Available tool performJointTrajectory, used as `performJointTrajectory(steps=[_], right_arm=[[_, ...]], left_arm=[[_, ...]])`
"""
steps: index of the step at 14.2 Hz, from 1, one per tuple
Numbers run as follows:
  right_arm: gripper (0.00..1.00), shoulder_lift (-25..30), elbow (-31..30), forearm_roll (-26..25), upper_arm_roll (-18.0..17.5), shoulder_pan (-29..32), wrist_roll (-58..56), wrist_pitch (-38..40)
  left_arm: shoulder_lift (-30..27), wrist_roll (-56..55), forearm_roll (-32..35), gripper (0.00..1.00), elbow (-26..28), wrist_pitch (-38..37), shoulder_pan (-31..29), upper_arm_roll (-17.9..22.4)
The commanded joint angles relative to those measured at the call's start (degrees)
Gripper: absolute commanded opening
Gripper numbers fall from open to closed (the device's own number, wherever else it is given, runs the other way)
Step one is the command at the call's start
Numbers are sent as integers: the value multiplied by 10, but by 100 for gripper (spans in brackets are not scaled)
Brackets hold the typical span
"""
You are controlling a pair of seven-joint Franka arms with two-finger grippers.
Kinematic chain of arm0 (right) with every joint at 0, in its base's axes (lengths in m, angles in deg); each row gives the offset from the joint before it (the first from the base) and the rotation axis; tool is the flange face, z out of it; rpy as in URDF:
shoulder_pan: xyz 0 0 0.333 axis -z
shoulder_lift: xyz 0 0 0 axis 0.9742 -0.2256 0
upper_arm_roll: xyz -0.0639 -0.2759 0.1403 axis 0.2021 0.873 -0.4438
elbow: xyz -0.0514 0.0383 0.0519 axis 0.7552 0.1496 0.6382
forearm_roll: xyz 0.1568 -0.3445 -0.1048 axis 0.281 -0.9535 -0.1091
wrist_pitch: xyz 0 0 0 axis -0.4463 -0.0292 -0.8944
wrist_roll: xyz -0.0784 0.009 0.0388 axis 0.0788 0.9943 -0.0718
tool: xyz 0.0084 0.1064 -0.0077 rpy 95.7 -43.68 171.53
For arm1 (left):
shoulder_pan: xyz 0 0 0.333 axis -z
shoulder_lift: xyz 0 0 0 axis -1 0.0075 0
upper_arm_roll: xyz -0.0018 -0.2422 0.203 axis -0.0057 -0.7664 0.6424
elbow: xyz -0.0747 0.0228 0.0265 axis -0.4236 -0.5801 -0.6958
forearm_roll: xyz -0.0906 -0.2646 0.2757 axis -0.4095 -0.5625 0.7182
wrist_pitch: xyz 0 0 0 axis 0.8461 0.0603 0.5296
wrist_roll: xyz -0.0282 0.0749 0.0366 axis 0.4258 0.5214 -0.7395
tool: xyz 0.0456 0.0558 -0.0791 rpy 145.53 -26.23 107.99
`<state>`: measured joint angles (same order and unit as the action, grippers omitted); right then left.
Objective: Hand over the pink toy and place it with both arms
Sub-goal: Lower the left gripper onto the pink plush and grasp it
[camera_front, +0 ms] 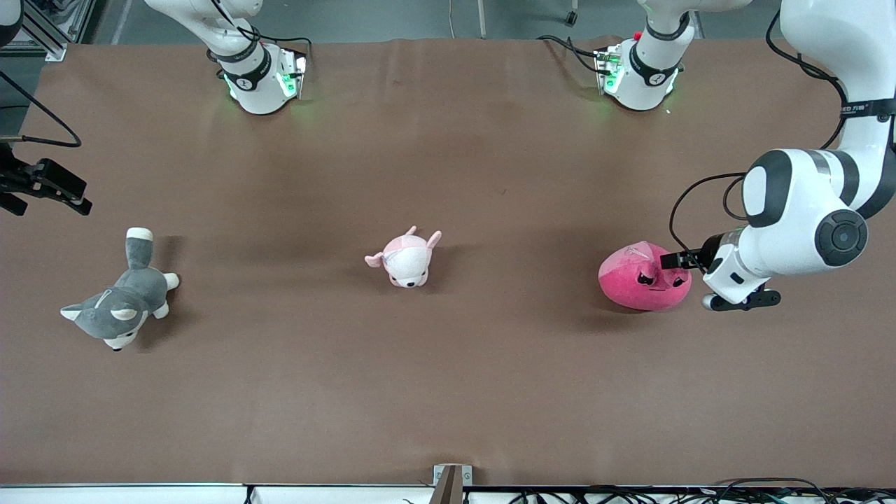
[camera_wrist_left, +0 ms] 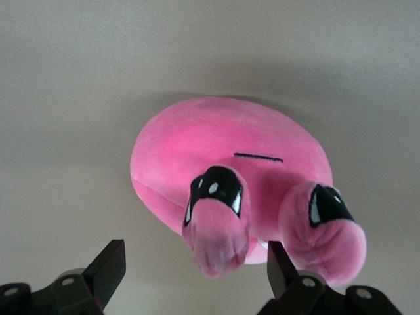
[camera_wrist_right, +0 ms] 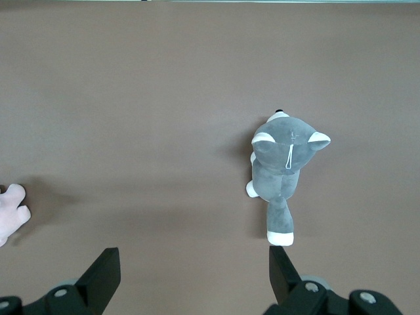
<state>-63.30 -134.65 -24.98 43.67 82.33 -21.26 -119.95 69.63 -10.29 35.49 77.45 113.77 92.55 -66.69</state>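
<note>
The pink toy, a round hot-pink plush with dark eyes on stalks, lies on the brown table toward the left arm's end. My left gripper is low at the toy's side by its eye stalks and is open. In the left wrist view the pink toy fills the middle, and one eye stalk lies between the spread fingers of my left gripper without being squeezed. My right gripper is up over the right arm's end of the table, open and empty, and also shows in the right wrist view.
A small pale pink-and-white plush lies mid-table, and its edge shows in the right wrist view. A grey-and-white plush dog lies toward the right arm's end and shows in the right wrist view. A metal bracket sits at the table's near edge.
</note>
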Motion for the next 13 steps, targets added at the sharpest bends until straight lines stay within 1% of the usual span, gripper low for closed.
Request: performJointTrajectory(steps=[1,5,7,8,11,13], right_arm=[[100,10,-6,2,-3,0,0,1],[100,11,-6,3,-2,4,1,7],[100,11,-6,1,-3,3,1,31],[100,11,-5,0,-3,2,2,31],[100,11,-7,4,-2,4,6,35],[100,11,-6,11,-3,3,7,47]], left_arm=[[-1,-6,-9,68,6,23,1,0],[5,-6,-16,37,4,40,2,0],[6,-12,-17,11,1,40,3,-1],[6,-20,-17,0,-1,40,4,-1],[0,-48,-16,0,-11,37,15,-1],[-14,-83,-17,0,-14,34,23,-13]])
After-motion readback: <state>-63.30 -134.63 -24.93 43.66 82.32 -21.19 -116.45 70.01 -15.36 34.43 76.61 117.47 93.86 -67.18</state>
